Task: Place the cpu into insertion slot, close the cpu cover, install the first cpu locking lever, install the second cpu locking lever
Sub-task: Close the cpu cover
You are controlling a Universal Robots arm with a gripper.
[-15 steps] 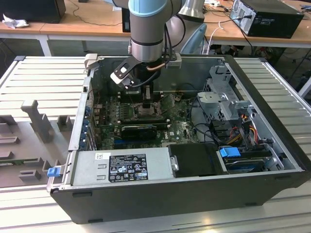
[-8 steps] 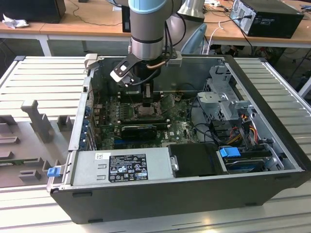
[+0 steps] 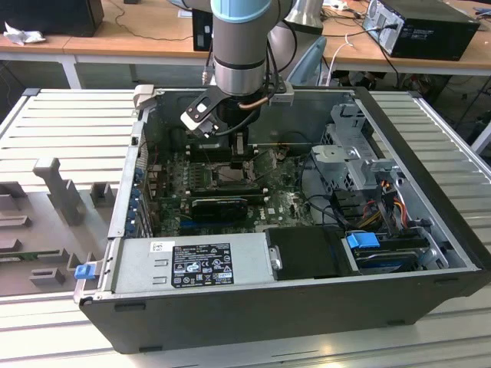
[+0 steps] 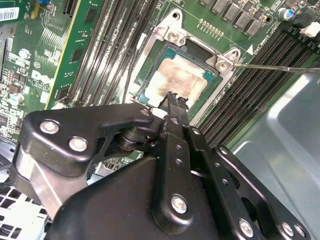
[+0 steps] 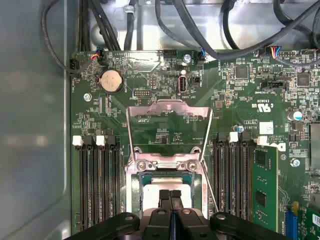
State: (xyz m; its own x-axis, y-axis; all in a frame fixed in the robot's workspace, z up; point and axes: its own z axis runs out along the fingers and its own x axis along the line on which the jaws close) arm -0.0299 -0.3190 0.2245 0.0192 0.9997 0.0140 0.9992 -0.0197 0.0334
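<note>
The small, flat, square, pale beige-silver cpu [image 4: 180, 80] lay seated in the square dark insertion slot [image 4: 206, 105] with its thin metal rim, in the middle of the green circuit board [image 5: 235, 100]. In the first wrist view, the cpu [image 5: 152, 187] showed just below the hinge of the square grey metal cpu cover [image 5: 167, 106]. That cover was swung open away from the slot, and the green board showed through its window.

My black gripper [image 4: 172, 97] hung directly over the cpu with its two fingers pressed together and nothing between them. The tips [image 5: 170, 196] sat at the chip's near edge, but I could not tell whether they touched it.

A thin bare metal rod [image 4: 275, 66] ran outward from one corner of the slot's frame. Long black memory slots [image 5: 97, 185] flanked the slot on both sides, and a round silver coin battery [image 5: 111, 80] sat beyond the open cover. Black cables [image 5: 200, 25] looped past the far edge of the board.

In the exterior view my gripper [image 3: 239, 149] reached down into the open dark grey computer case [image 3: 307, 307], which had a grey metal power supply box [image 3: 192, 261] along its near side.
</note>
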